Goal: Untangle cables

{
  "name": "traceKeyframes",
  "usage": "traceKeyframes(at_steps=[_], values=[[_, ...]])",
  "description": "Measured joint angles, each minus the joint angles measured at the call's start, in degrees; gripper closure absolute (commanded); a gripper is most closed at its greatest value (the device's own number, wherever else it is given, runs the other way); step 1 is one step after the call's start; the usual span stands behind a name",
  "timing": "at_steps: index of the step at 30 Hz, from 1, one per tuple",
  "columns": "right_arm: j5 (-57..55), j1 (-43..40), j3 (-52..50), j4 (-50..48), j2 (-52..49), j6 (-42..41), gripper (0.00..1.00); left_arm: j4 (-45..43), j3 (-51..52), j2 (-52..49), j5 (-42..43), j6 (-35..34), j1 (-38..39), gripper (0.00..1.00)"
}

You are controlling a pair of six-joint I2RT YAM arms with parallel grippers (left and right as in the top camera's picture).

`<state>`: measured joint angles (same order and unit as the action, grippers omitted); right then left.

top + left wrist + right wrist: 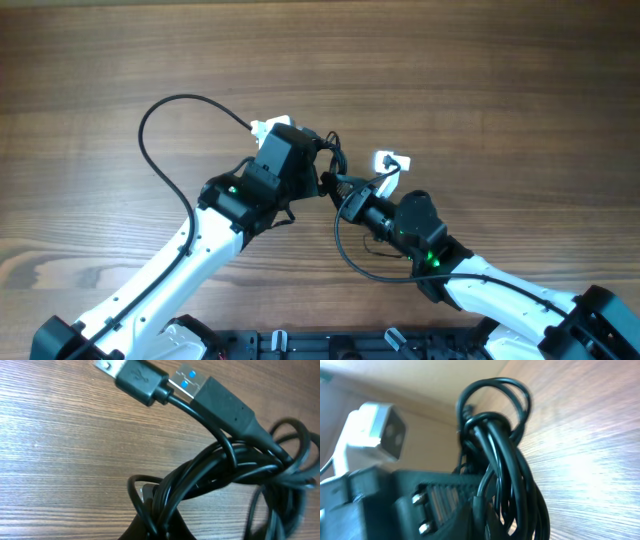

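The left hand (316, 172) is closed tight on a tangled bundle of thin black cables (333, 160), which leaves its fingertips as a knotted twist. Just beyond those fingertips, in the left wrist view, two ends stick out over the brown wood-grain table (480, 60). One is a short black USB plug with a silvery tip (135, 380); just beside it is a longer black USB plug with a blue-lined metal shell (220, 405). The right hand (347, 196) is closed on the same bundle from the opposite side, and loops stand up past its fingers.
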<state>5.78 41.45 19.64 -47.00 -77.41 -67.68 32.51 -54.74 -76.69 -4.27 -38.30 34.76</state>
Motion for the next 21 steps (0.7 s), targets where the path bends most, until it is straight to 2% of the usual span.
traceKeyframes(at_steps=[6,13,17,18,19,20,21], values=[[-4.55,0.07,0.02,3.78,0.00,-1.38,0.95,-0.42,0.00,-0.28,2.49,0.76,0.96,0.96],[-10.60,0.07,0.02,5.01,0.00,-1.53,0.94,-1.27,0.00,-0.28,14.78,12.46,0.76,0.96],[-13.05,0.42,0.20,9.05,0.17,-1.64,0.64,-1.31,0.00,-0.42,18.84,15.87,0.79,0.96],[-13.27,0.44,0.31,9.27,0.26,-1.31,0.51,-1.27,0.02,-0.46,19.34,16.24,0.85,0.96],[-13.27,0.46,0.42,9.20,0.28,-1.29,0.28,-1.51,0.02,-0.48,19.69,16.63,0.90,0.96],[-12.94,0.44,0.42,8.72,0.50,-0.50,0.00,-1.95,0.02,-0.50,19.30,16.87,0.85,0.96],[-12.20,0.44,0.42,8.24,0.72,1.18,0.01,-2.38,0.02,-0.50,18.03,17.00,0.04,0.96]])
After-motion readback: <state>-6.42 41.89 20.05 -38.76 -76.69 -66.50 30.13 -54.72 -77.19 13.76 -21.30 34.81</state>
